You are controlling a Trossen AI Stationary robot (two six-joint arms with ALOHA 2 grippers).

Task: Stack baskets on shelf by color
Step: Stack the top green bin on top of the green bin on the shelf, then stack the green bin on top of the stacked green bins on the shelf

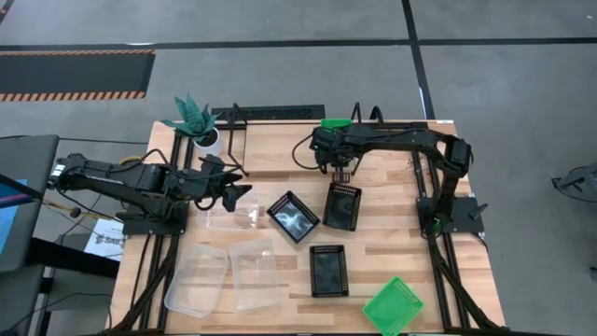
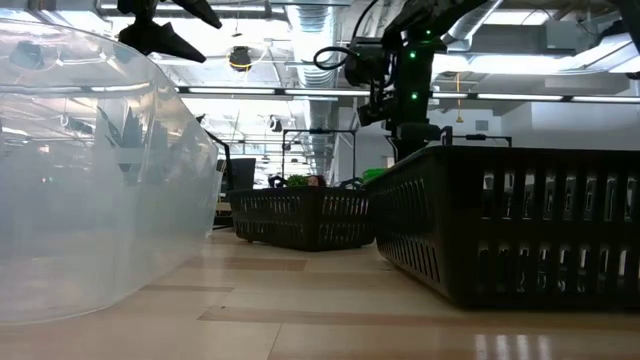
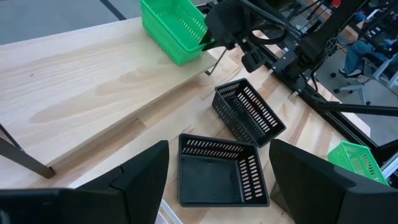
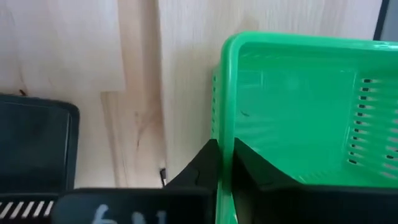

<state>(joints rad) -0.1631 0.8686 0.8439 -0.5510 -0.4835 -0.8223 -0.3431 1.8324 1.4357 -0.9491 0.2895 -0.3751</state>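
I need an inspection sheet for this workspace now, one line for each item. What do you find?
Surface: wooden table, no damage seen.
Job's things: green basket over the shelf; second green basket at the table's front right; three black baskets mid-table; clear baskets front left.
Clutter: potted plant at the shelf's left end.
Pincers: right pincer shut on the green basket's rim; left pincer open, empty, above the table.
Cables: loop on the right arm; loose wires beside the left arm's base.
Surroundings: grey floor with a striped floor marking.
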